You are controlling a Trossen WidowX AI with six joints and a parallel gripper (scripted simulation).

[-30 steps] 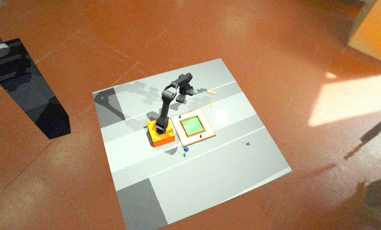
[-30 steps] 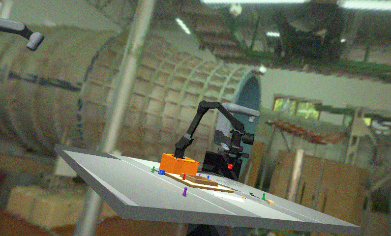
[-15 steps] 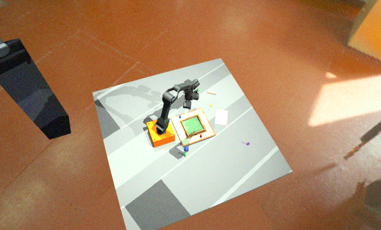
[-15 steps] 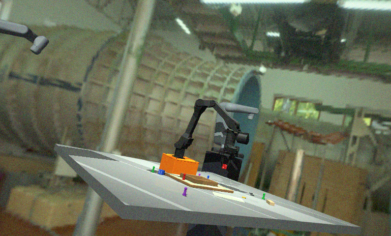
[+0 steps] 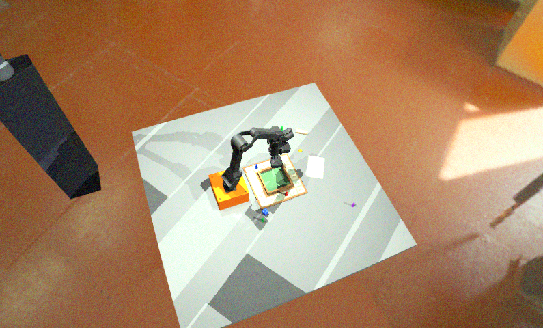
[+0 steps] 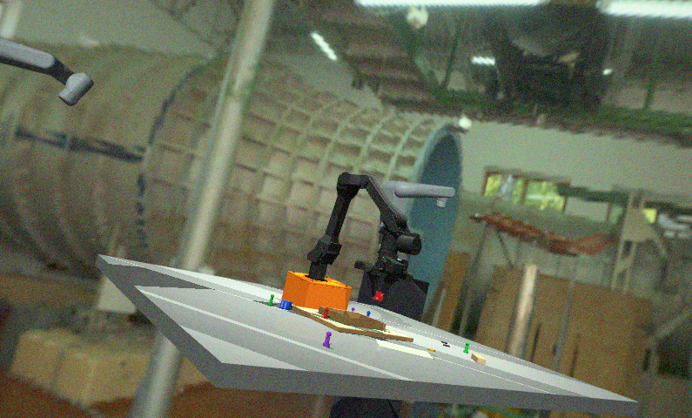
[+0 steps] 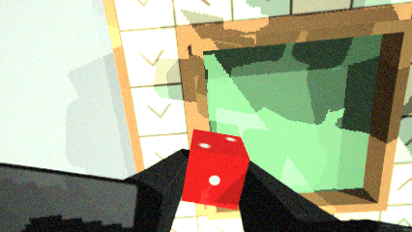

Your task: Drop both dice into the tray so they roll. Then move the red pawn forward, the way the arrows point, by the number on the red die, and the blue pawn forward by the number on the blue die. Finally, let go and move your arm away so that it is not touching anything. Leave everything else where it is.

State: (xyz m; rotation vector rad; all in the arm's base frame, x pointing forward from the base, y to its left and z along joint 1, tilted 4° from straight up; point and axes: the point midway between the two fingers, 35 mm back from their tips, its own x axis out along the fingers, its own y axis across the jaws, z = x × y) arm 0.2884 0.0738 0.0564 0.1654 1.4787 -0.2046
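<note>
My gripper (image 7: 213,162) (image 6: 378,293) is shut on the red die (image 7: 211,181) (image 6: 378,296), held in the air near one wall of the tray. The die shows one pip and two pips in the wrist view. The green-floored tray (image 5: 275,178) (image 7: 290,140) is empty where its floor shows. The blue die (image 5: 265,211) (image 6: 285,305) lies on the table beside the board (image 5: 252,185). The blue pawn (image 5: 256,166) (image 6: 368,313) and the red pawn (image 5: 285,193) (image 6: 325,313) stand on the board's track, on different sides of the tray.
The arm's orange base (image 5: 234,200) (image 6: 315,293) adjoins the board. A green pawn (image 5: 262,219) stands near the blue die, another green pawn (image 6: 466,347) near a wooden block (image 5: 301,132) (image 6: 478,358). A purple pawn (image 5: 353,204) (image 6: 327,340), white sheet (image 5: 315,167) and yellow piece (image 5: 300,150) lie farther out.
</note>
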